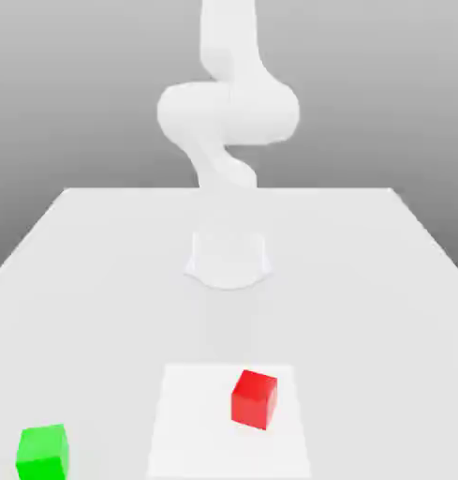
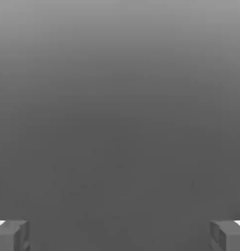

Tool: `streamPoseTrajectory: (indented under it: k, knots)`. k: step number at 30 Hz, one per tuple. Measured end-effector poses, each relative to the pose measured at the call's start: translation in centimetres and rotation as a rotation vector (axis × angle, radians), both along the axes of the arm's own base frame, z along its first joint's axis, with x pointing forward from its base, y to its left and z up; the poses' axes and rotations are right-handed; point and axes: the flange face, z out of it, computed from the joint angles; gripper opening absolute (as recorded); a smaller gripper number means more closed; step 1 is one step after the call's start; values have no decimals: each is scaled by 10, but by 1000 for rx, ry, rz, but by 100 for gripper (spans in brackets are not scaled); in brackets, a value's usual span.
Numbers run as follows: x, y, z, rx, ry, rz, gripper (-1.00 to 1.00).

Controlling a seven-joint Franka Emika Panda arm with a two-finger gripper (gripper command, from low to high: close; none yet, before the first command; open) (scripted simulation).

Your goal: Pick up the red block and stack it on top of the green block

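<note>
The green block (image 1: 42, 452) is seen at the exterior view's far left, resting on the white table (image 1: 101, 272) near its front edge. Further toward the exterior view's right, the red block (image 1: 255, 398) is seen standing on a paler square patch (image 1: 190, 422) of the tabletop, turned slightly so that two of its side faces are presented to the camera. The two blocks are kept well apart, and neither is touched by anything.

Behind them, the white arm (image 1: 228, 112) is seen rising from its round base (image 1: 229, 258) at the middle of the table and bending overhead.

In the hand view, the gripper (image 2: 120, 235) is shown with its two grey fingertips (image 2: 11, 235) set wide apart, one at each side of the picture; the jaws are spread fully and nothing is held between them. Only a plain grey ground is seen past the fingertips. Both blocks are left away from the gripper, and no block is found between its fingers.
</note>
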Motion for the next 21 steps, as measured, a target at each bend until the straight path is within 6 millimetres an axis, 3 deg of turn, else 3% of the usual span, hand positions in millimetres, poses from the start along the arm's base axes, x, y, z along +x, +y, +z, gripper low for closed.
streamPoseTrajectory:
  k: [5, 10, 15, 19, 21]
  knots:
    - [52, 9, -114, 61, 182, -59, 0]
    - [71, 19, -228, 97, 355, -127, 0]
    - [61, 27, -340, 113, 526, -206, 0]
    - [33, 32, -421, 108, 659, -274, 0]
    - [23, 33, -452, 104, 698, -297, 0]
